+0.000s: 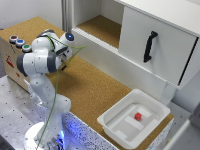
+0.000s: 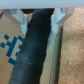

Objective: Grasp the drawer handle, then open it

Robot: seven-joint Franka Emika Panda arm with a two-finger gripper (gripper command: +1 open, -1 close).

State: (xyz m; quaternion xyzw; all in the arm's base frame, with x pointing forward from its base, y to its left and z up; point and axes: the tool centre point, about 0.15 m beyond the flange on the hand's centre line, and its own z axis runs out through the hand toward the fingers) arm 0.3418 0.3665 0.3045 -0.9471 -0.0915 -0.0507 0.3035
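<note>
Door handle (image 1: 149,46), a small black bar-shaped pull with two bent ends, stands upright on a sliding door, a large plain white rectangular cabinet front toward the exterior view's right, with nothing touching it. The white Franka arm (image 1: 42,60) is folded over its base at the exterior view's left, well apart from that front, and already grasps a dark handle bar. Its gripper (image 2: 39,19) is hard to make out from outside. In the wrist view two pale fingers (image 2: 19,19) stand on either side of a thick dark handle bar, closed against it; I judge them closed on the bar, ready for the pull. A thin green cable (image 1: 57,90) trails down along the arm.

Beside the cabinet an open shelf (image 1: 102,27) is lined with brown cork, the same cork that covers the table (image 1: 90,90). A shallow white plastic tray (image 1: 117,120) holding a small red cube (image 1: 138,116) sits on the table below the sliding door. A cardboard box (image 1: 12,55) with coloured round buttons stands behind the arm, out of any likely path.
</note>
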